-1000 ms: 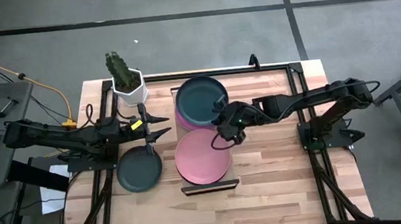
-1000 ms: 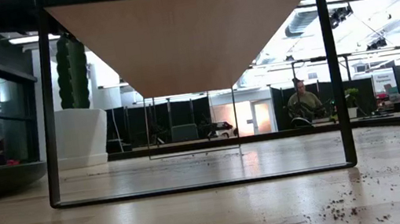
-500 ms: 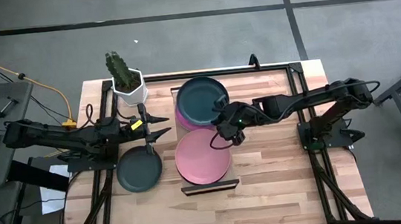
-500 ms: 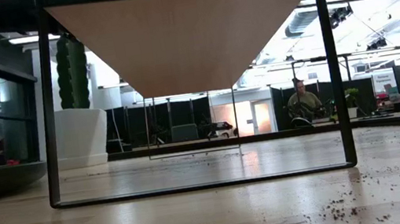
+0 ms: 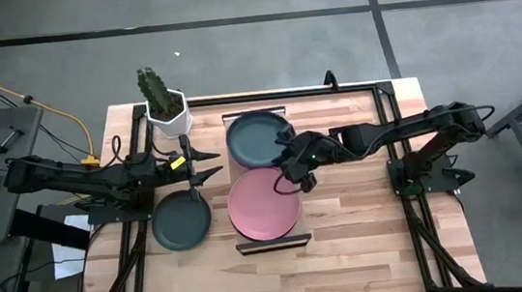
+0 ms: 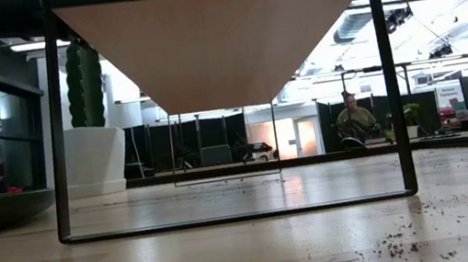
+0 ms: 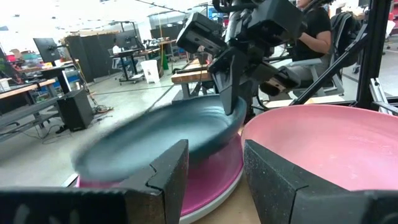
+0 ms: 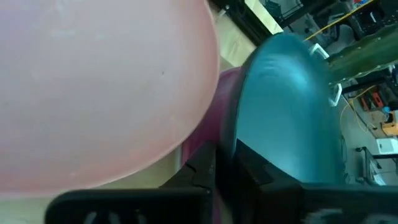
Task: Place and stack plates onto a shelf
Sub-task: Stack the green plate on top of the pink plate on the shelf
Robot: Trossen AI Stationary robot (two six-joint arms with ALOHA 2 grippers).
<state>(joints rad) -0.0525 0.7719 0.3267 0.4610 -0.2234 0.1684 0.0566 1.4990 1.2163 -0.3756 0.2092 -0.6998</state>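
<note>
A dark teal plate (image 5: 256,139) sits over the far half of the shelf (image 5: 273,246), above a pink plate (image 7: 211,186) that shows only in the wrist views. My right gripper (image 5: 287,158) is shut on the teal plate's rim. A second pink plate (image 5: 264,204) rests on the shelf's near half. Another teal plate (image 5: 181,220) lies on the table to the left of the shelf. My left gripper (image 5: 212,165) is open, level, just left of the shelf and touching nothing. My right gripper pinches the teal plate's rim (image 8: 227,149) on its right, near side between the two fingers (image 8: 261,174), coming from the table's right. The plate is tilted above the pink plate (image 8: 208,134); whether its far rim touches that plate, I cannot tell.
A white pot with a cactus (image 5: 167,112) stands at the shelf's far left corner. A black frame (image 5: 388,103) runs around the working area. In the low view the shelf's underside (image 6: 213,50) sits on dark legs (image 6: 391,80). Bare wood lies toward the near edge.
My right gripper has carried the teal plate a little toward the near and left edges and down. The plate now covers the pink plate under it in the high view and shows blurred in the left wrist view.
</note>
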